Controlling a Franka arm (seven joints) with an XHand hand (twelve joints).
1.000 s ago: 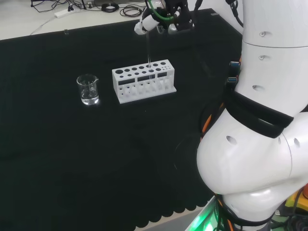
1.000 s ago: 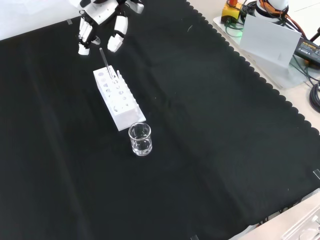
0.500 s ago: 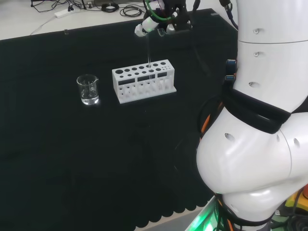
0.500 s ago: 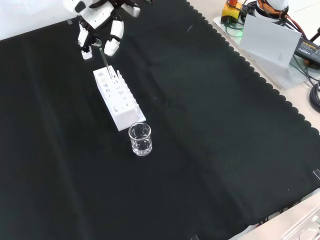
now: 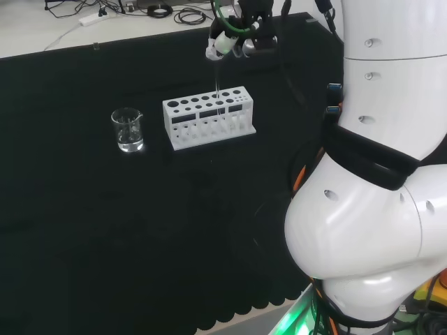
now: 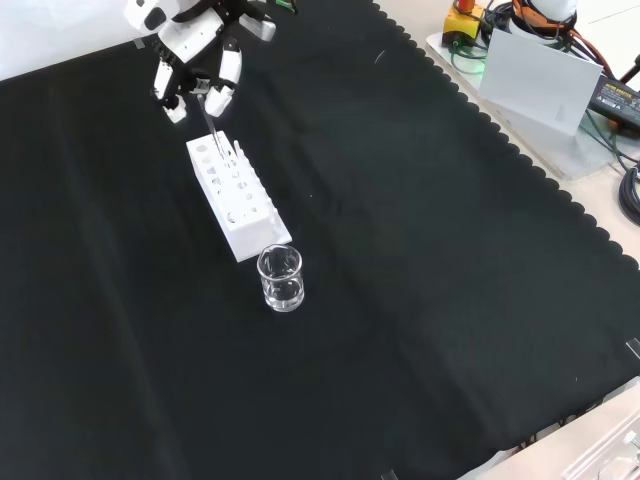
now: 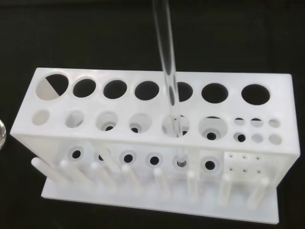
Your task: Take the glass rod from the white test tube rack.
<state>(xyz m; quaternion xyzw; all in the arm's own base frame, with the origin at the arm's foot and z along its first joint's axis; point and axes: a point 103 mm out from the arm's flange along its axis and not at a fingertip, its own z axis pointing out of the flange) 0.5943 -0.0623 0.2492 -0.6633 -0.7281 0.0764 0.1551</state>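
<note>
The white test tube rack (image 5: 208, 116) (image 6: 238, 195) (image 7: 157, 143) stands on the black cloth. A clear glass rod (image 5: 217, 80) (image 6: 212, 130) (image 7: 167, 67) stands nearly upright in one of its holes, a little right of the rack's middle in the head view. Its lower end rests in the rack's base. The hand (image 5: 234, 38) (image 6: 198, 45) hangs directly above the rack, and its curled fingers (image 6: 220, 92) close round the top of the rod.
A small clear glass beaker (image 5: 128, 130) (image 6: 281, 277) stands left of the rack in the head view, in front of it in the front view. The arm's large white links (image 5: 377, 195) take up the right of the head view.
The fingers have drawn in from a spread pose and closed round the rod's top. Rod, rack and beaker have stayed where they were.
</note>
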